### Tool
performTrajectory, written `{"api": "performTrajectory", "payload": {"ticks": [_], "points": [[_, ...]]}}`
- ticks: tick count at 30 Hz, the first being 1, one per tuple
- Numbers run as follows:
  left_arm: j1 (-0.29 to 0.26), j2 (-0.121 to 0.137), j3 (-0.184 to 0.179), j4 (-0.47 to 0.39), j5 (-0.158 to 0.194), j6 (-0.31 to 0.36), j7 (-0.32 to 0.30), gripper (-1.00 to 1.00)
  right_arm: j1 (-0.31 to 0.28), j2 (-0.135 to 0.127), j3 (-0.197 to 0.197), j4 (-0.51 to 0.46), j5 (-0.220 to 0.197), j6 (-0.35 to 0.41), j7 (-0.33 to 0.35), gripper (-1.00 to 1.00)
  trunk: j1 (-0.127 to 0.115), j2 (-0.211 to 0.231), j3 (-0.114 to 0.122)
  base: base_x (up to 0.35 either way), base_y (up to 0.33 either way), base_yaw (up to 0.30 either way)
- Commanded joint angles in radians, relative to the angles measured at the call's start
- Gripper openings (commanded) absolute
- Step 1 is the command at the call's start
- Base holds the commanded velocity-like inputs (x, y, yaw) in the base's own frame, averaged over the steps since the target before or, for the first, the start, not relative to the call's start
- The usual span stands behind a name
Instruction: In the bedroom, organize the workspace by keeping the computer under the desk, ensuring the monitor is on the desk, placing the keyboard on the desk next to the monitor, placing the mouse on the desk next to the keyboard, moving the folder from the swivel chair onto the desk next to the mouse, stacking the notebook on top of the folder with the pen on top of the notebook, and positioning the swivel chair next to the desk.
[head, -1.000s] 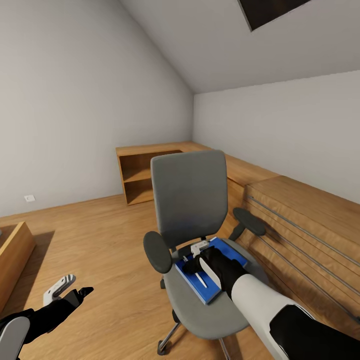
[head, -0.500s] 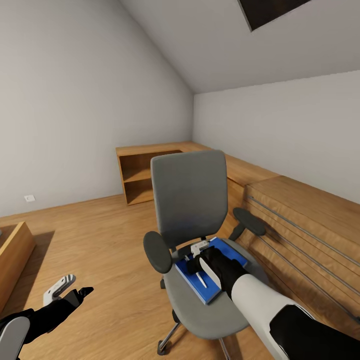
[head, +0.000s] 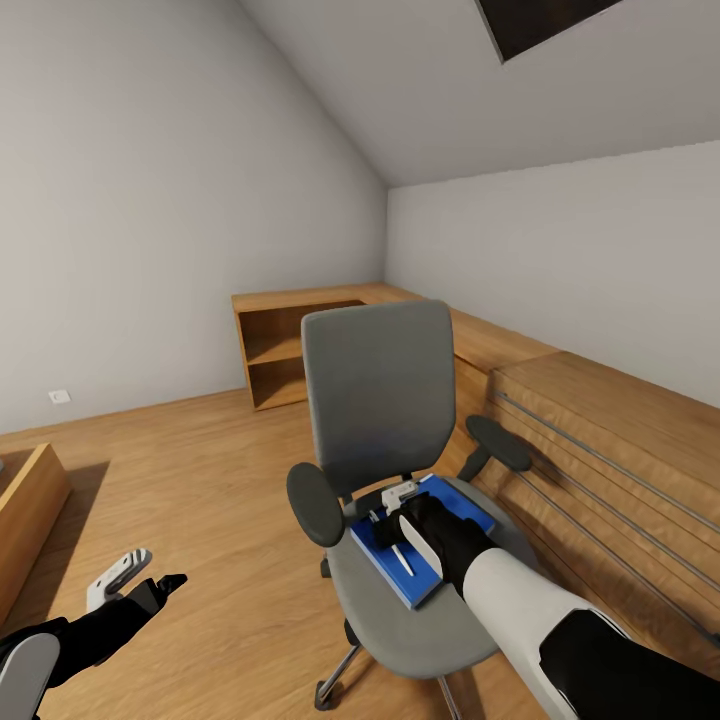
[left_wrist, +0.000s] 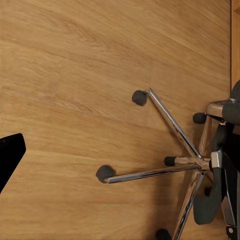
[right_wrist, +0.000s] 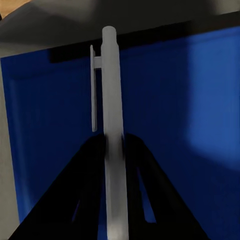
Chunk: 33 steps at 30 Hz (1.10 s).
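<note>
From the head camera, the swivel chair (head: 400, 470) stands in the middle of the wood-plank floor (head: 200, 480) of the bedroom (head: 200, 150), with its tall grey back toward the far wall and its seat toward the robot. On the seat lies the folder (head: 425, 580), flat and bright blue. The right hand (head: 392, 512) is down over the folder, and the pen (head: 401, 558) shows as a thin white stick between its fingers, just above the blue surface. Low wooden shelving (head: 290, 350) runs along the far corner and the right wall. The left hand (head: 140, 585) hangs low at the left above bare floor, well apart from the chair, its two fingers spread with nothing between them.

Over on the left wrist view, the chair's chrome five-star base (left_wrist: 185, 160) spreads across the planks, with black castors at the ends of its spokes. One dark fingertip (left_wrist: 10, 152) of the left hand shows at the edge.

Through the right wrist view, the pen (right_wrist: 114, 125) runs straight along the line of the fingers, its clip visible on one side. The dark fingers (right_wrist: 85, 190) press against it from both sides, gripping it, with the folder (right_wrist: 190, 125) right behind.
</note>
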Motion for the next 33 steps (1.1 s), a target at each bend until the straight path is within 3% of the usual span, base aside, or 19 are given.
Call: {"api": "performTrajectory", "payload": {"ticks": [1,24,30,33], "points": [[-0.001,0.0,0.001,-0.001,0.011,0.003,0.009,1.0,-0.001,-0.001,0.007,-0.001,-0.009,0.004,-0.003,-1.0,0.0,0.0,-0.001,0.0,0.0,0.0],[-0.001,0.0,0.002,0.0,0.009,0.003,0.009,1.0,-0.001,-0.001,0.007,-0.001,-0.009,0.004,-0.003,-1.0,0.0,0.0,-0.001,0.0,0.0,0.0],[-0.001,0.0,0.002,0.0,0.009,0.002,0.009,1.0,-0.001,-0.001,0.007,-0.001,-0.009,0.004,-0.003,-1.0,-0.023,0.042,0.018,0.0,0.0,0.0],[-0.001,0.0,0.002,0.0,0.009,0.002,0.009,1.0,-0.001,-0.001,0.007,-0.001,-0.009,0.004,-0.003,-1.0,-0.023,0.042,0.018,0.0,0.0,0.0]]}}
